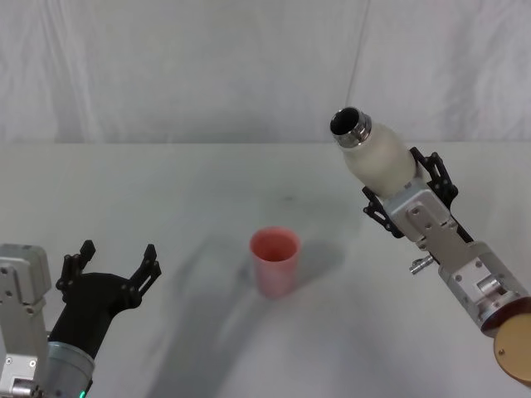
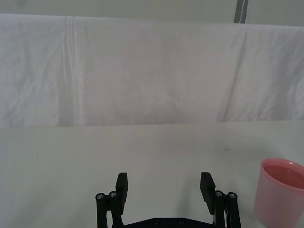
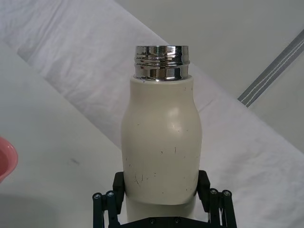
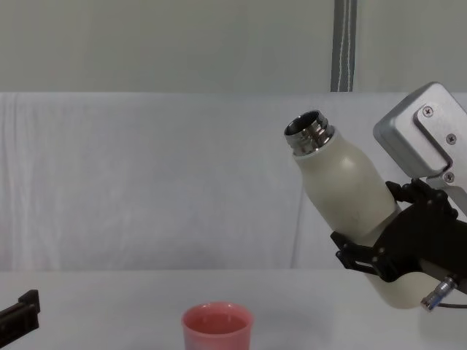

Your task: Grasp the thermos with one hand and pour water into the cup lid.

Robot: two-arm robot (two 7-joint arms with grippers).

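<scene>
The right gripper (image 1: 397,189) has its jaws clamped on the thermos (image 1: 378,154), held tilted above and right of the cup lid. The pink cup lid possibly already holds water. Next: either tip further or set down. The left gripper (image 1: 112,265), jaws apart, idles left of the cup lid.

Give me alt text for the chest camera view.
The right gripper holds the cream thermos in the air, tilted with its open steel neck toward the left, above and right of the pink cup lid on the white table.
</scene>
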